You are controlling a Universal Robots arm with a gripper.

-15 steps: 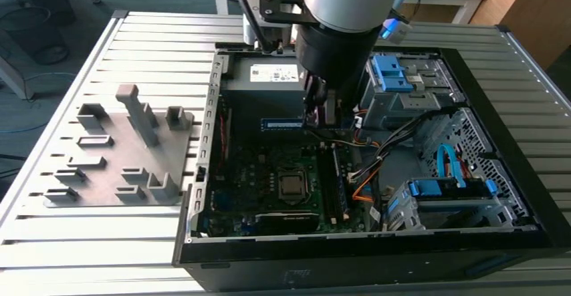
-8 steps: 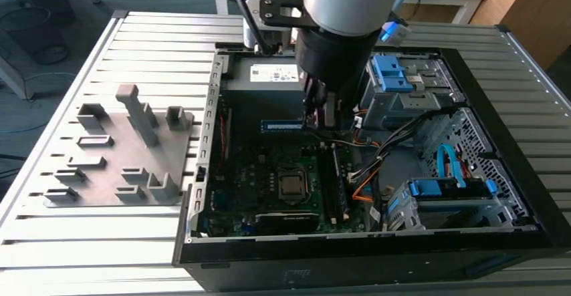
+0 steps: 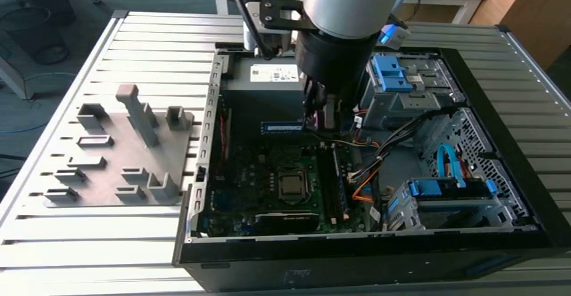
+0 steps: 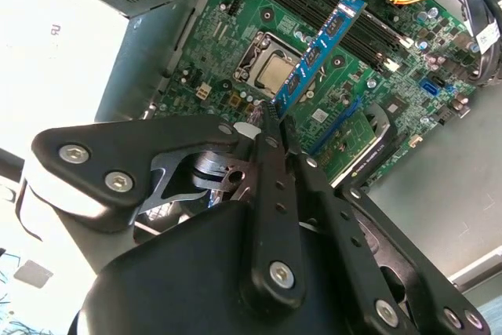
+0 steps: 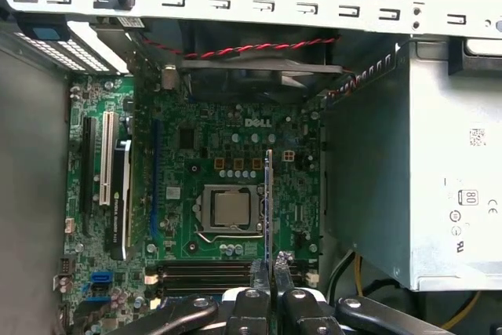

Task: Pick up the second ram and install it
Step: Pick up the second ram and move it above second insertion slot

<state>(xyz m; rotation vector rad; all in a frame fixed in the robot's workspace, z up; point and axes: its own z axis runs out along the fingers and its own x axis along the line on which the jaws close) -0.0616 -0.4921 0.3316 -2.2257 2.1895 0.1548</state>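
Note:
My gripper (image 3: 312, 119) hangs inside the open computer case, shut on the second ram (image 3: 282, 127), a narrow board with a blue label that sticks out sideways from the fingers. In the second wrist view the ram (image 4: 320, 51) reaches out from the gripper (image 4: 274, 121) above the green motherboard (image 4: 235, 76). The first wrist view has the ram (image 5: 269, 202) edge-on, clamped in the gripper (image 5: 272, 260) and hovering over the processor socket (image 5: 229, 209). The black memory slots (image 5: 208, 274) lie beside the fingers; they also run along the board in the exterior view (image 3: 339, 182).
The case (image 3: 499, 176) lies on a slatted metal table (image 3: 160, 42). A grey fixture (image 3: 125, 152) with upright blocks sits at the exterior view's left. Inside are the power supply (image 5: 408, 178), blue drive bays (image 3: 397, 75), cables (image 3: 392, 149) and expansion cards (image 5: 118, 186).

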